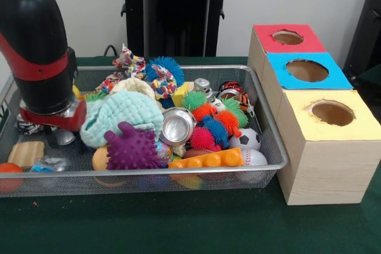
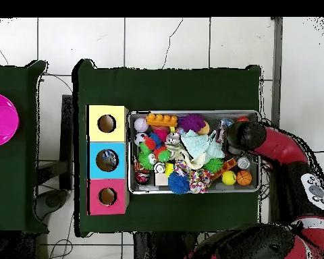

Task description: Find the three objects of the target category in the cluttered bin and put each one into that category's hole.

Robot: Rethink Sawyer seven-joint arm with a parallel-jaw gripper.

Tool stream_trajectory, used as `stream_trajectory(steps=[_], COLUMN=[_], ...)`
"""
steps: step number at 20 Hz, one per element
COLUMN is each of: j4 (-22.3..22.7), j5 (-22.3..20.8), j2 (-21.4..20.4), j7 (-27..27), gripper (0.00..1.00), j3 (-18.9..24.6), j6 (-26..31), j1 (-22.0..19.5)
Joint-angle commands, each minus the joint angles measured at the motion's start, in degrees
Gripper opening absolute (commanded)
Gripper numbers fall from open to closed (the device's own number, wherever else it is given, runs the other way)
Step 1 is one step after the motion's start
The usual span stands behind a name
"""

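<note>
You're looking at an arm (image 1: 36,52) with a thick, rounded black shell, glossy enough to catch a pale highlight, crossed by a curved red band partway down. Below the black section you'll see a red collar with a bit of silver metal at its edge. From overhead, its links (image 2: 286,152) alternate red and black, a white-grey panel with small dark markings (image 2: 312,189) sits on one black segment, and the bulky base (image 2: 259,246) is mostly black with red at its side.

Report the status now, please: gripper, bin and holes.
Gripper down in bin, fingers hidden. Bin full of clutter. Red, blue, yellow holes unobstructed.
</note>
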Motion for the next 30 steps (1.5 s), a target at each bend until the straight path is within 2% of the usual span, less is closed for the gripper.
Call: stream_trajectory(steps=[1, 4, 7, 9, 15, 18, 21, 26, 28, 29, 30], j4=[-0.4, 0.2, -0.6, -1.0, -4.6, -4.5, -3.4, -1.3, 0.5, 1.5, 1.8], j5=[1.6, 1.1, -1.8, -5.1, -16.4, -19.8, -23.1, -25.7, -24.1, -23.6, -22.9], j2=[6.1, 6.0, 6.4, 5.5, -0.3, -2.1, -3.1, -1.8, -1.6, -1.3, -1.1], j7=[5.9, 5.8, 5.9, 4.7, -1.4, -2.8, -1.1, 3.1, 2.8, 2.3, 2.7], gripper=[1.00, 1.00, 1.00, 1.00, 1.00, 1.00, 1.00, 1.00, 1.00, 0.00, 0.00], j3=[-0.7, -0.8, -1.6, -2.7, -6.2, -5.7, -6.2, -7.3, -5.0, -3.7, -3.1], j6=[6.4, 3.6, -4.2, -9.6, -18.7, -21.7, -26.5, -34.9, -33.0, -32.6, -32.3], j1=[1.0, 1.1, 1.4, 2.3, 7.0, 7.5, 8.3, 8.8, 7.0, 5.9, 5.3])
